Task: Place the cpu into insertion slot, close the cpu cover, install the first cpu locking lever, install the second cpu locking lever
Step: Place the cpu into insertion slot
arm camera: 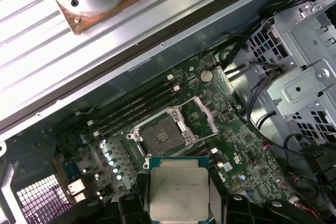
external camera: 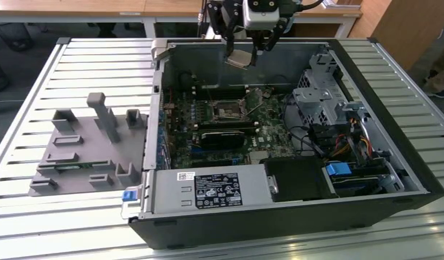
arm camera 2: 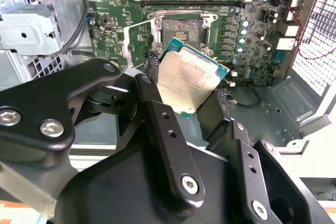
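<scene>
None of the four steps is done yet. The pincer (external camera: 243, 57) is squeezing the cpu (arm camera: 178, 192) up above the insertion slot (arm camera: 160, 137), which is bare, its cpu cover (arm camera: 206, 113) flipped open.

cpu (arm camera: 179, 192) silver-grey top, teal rim | hand (arm camera 2: 186, 77) blk | mobo (arm camera: 247, 150) grn | case (external camera: 280, 227) blk

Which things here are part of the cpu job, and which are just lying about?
Job: cpu, held in gripper; insertion slot, empty; cpu cover, swung open.
Lying about: memory slots; grey fixture tray; power supply; drive cage.
</scene>
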{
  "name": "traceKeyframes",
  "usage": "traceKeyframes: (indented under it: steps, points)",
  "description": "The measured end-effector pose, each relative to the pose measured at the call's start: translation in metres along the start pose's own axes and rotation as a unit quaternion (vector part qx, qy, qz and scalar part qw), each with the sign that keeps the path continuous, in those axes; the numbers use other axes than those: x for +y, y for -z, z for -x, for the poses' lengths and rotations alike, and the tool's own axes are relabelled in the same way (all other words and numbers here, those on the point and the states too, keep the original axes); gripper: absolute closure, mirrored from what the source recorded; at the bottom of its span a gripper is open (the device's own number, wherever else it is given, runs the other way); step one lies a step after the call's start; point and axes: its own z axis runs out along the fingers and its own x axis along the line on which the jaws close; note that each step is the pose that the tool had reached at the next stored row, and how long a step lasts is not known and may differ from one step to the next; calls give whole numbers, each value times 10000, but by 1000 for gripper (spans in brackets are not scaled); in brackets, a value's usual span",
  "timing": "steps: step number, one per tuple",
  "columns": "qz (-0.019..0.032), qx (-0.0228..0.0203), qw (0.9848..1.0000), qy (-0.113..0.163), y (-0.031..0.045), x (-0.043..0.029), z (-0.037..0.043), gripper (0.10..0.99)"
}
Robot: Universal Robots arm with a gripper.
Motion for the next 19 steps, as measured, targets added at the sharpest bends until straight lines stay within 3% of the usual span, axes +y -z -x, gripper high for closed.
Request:
traceKeyframes:
  steps: [19]
  points:
    - [7,-29,9995,-324,0,0,0,545]
